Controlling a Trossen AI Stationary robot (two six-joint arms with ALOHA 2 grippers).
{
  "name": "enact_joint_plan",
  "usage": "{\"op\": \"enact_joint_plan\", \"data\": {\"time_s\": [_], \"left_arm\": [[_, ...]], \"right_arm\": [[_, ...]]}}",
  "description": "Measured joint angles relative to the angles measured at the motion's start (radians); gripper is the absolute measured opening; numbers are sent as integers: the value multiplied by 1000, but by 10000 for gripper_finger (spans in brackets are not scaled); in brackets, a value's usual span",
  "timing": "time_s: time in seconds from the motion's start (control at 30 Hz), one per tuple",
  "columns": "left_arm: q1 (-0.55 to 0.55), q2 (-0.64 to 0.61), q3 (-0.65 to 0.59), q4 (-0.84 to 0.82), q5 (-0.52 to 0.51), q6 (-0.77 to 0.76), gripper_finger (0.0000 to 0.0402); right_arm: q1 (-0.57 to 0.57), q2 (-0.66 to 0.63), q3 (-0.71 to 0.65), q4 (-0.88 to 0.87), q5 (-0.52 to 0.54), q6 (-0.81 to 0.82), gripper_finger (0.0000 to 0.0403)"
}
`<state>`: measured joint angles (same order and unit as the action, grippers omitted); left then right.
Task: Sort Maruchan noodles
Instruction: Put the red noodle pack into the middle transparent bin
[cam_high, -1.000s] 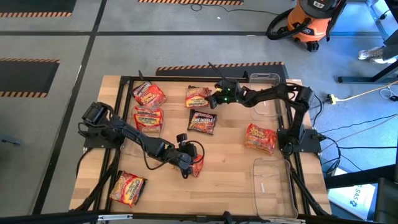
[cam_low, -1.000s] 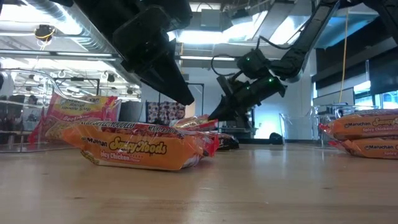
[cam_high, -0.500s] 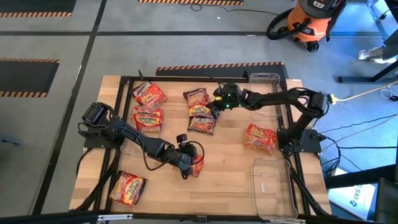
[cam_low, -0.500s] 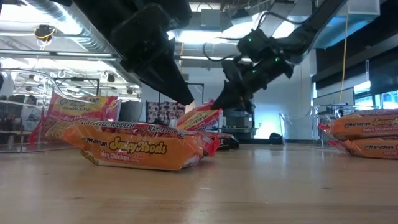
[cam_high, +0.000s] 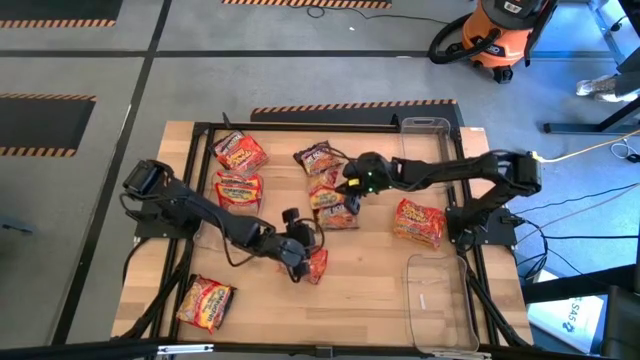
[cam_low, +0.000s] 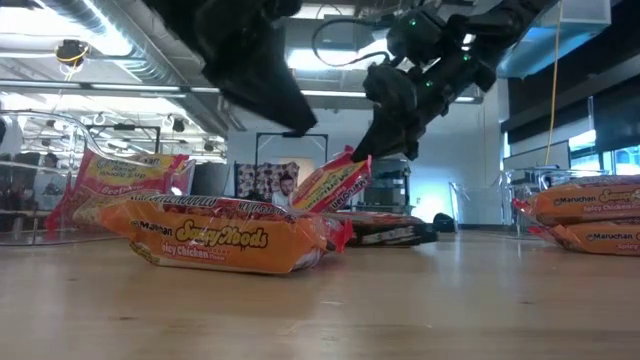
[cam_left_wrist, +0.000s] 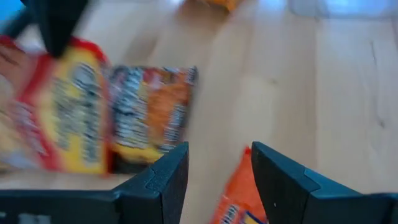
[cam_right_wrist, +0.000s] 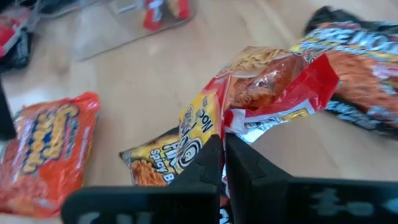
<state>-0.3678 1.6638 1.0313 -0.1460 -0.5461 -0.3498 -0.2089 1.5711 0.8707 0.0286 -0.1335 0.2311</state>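
Note:
My right gripper (cam_high: 350, 185) is over the middle of the table, shut on a red-and-yellow noodle packet (cam_low: 335, 182) that hangs tilted. Below it lies a dark packet (cam_low: 388, 232). Another dark packet (cam_high: 318, 156) lies farther back. My left gripper (cam_left_wrist: 217, 174) is open just above an orange packet (cam_low: 230, 240), which lies flat near the front. Other packets lie at the far left (cam_high: 240, 155), below that one (cam_high: 238, 190), at the near left (cam_high: 205, 300) and at the right (cam_high: 420, 222). My right gripper pinches a crinkled edge (cam_right_wrist: 235, 119) of the red-and-yellow packet between its two fingers. The fingers slant down from the table's right. The packet hangs tilted below them, the held edge highest. In the low view the orange packet hides its lower end.
Clear plastic bins stand at the far right (cam_high: 432, 150) and the near right (cam_high: 440, 295). The low view shows another clear bin at its left (cam_low: 40, 180), next to a packet. Bare wood lies along the near edge. A dark frame runs around the table.
My right gripper has come from the far side toward the table's middle, rising and rolling. It has carried the red-and-yellow packet off its far spot, so the packet now hangs tilted over the dark one. My left gripper has risen a little above the orange packet, which stays put.

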Motion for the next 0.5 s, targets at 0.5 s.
{"op": "enact_joint_plan", "data": {"time_s": [0.5], "left_arm": [[193, -31, 0, -8, 94, 211, 217]], "right_arm": [[99, 0, 0, -54, 64, -26, 0]]}}
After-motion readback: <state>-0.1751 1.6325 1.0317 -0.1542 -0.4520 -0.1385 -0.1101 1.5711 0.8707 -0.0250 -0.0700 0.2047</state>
